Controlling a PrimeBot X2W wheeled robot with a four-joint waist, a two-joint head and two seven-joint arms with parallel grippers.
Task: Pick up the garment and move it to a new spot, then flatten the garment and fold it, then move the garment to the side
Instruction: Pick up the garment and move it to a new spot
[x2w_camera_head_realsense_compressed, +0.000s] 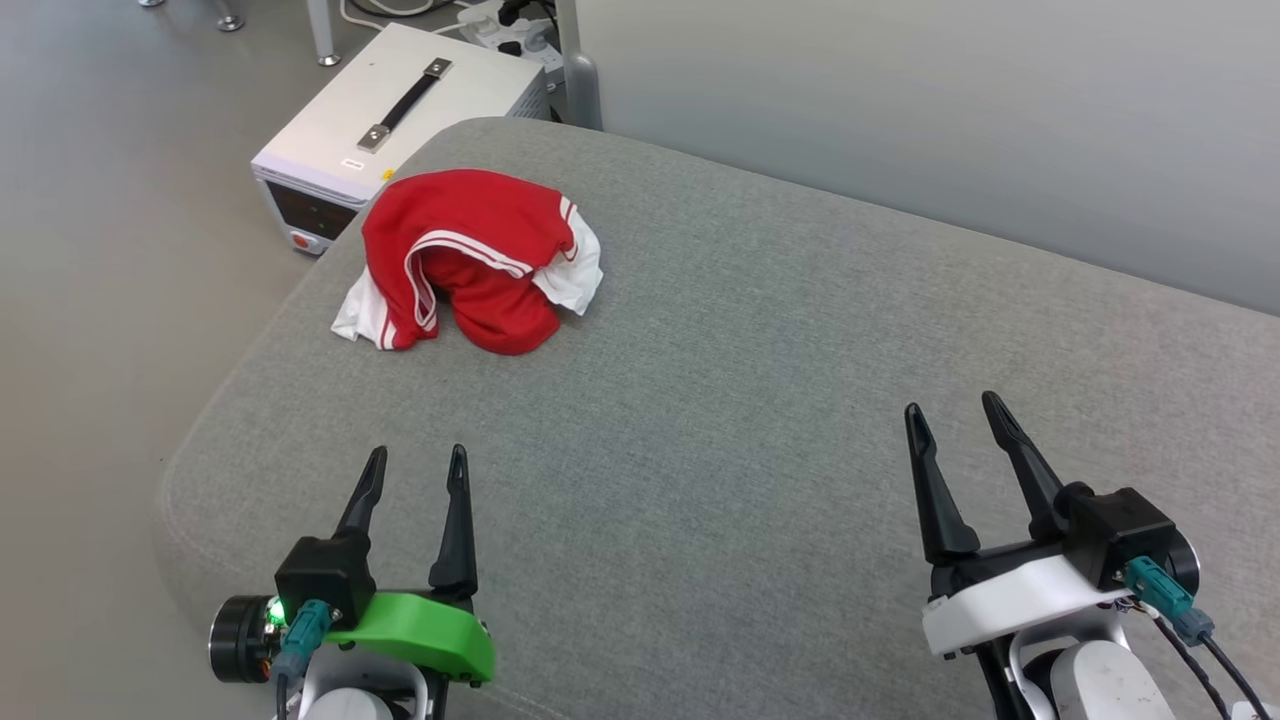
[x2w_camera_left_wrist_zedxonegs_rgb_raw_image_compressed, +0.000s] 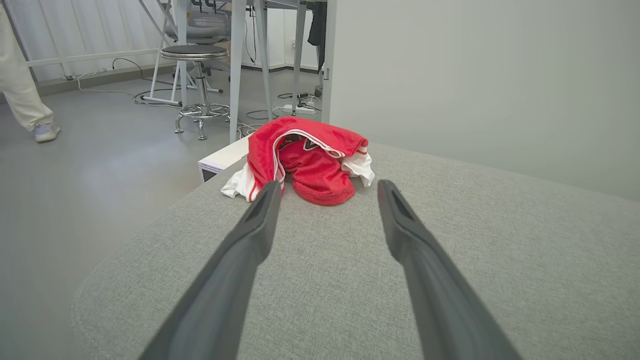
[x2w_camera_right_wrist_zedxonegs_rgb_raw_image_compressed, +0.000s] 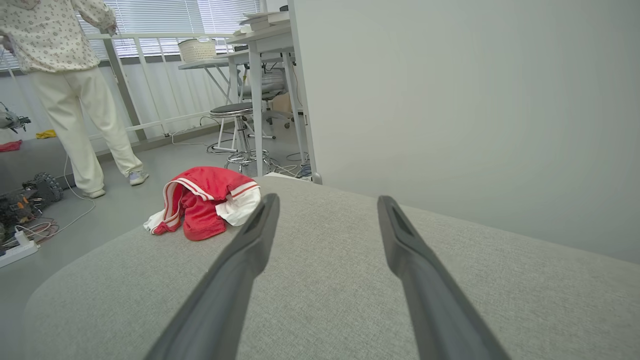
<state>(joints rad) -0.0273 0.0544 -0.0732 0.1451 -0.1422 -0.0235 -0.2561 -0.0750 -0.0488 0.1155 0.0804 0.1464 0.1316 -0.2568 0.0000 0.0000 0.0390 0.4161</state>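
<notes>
I am holding my left gripper (x2w_camera_head_realsense_compressed: 418, 452) and right gripper (x2w_camera_head_realsense_compressed: 951, 402) spread and empty, judging that a deep pinch on the crumpled red T-shirt (x2w_camera_head_realsense_compressed: 470, 255) should lift it whole

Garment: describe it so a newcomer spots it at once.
Take the big grey cushioned surface and go to its far left corner, by the white box on the floor. The garment lies there crumpled: bright red with white sleeves and striped trim, the one coloured thing on the grey.

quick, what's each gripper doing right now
left gripper: open, holding nothing, apart from the garment
right gripper: open, holding nothing
</notes>
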